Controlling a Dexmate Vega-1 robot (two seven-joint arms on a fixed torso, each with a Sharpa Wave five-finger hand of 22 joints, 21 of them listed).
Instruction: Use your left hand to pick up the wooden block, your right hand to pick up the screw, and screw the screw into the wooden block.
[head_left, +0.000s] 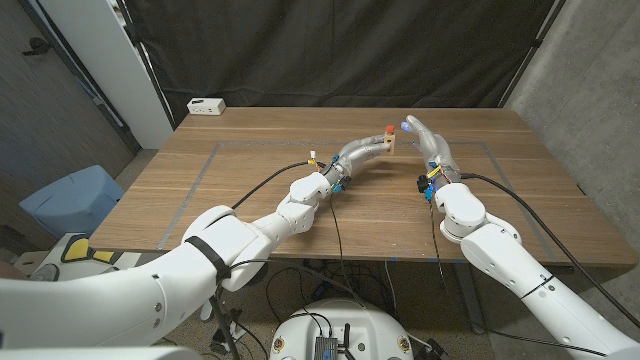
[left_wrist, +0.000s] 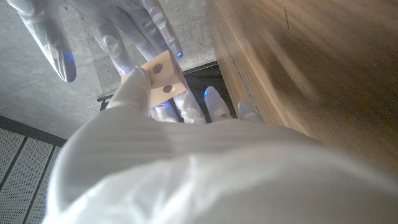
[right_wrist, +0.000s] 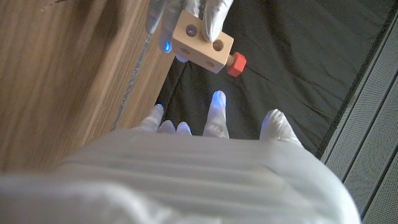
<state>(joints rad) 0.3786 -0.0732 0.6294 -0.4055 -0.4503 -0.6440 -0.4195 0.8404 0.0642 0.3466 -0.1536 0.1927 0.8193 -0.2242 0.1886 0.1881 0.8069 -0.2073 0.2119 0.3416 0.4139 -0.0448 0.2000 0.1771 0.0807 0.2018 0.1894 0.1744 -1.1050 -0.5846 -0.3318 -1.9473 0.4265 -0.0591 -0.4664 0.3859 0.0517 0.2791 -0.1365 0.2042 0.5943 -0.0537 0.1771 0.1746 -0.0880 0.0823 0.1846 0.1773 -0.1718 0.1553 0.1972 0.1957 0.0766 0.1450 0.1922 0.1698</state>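
Note:
My left hand (head_left: 358, 157) holds the pale wooden block (head_left: 392, 144) raised above the table's far middle. A red screw (head_left: 389, 129) sits in the block with its head sticking out of one end (right_wrist: 236, 63). In the right wrist view the block (right_wrist: 202, 43) shows two round holes on its side and is pinched by my left hand's fingers (right_wrist: 217, 12). My right hand (head_left: 427, 148) stands just right of the block with its fingers spread and holds nothing. In the left wrist view the block (left_wrist: 163, 78) sits at my fingertips, the right hand (left_wrist: 106, 31) spread beyond it.
The wooden table (head_left: 250, 200) carries a taped rectangle outline. A small white box (head_left: 206, 105) lies at its far left corner. A blue bin (head_left: 65, 200) stands on the floor to the left. A dark curtain hangs behind the table.

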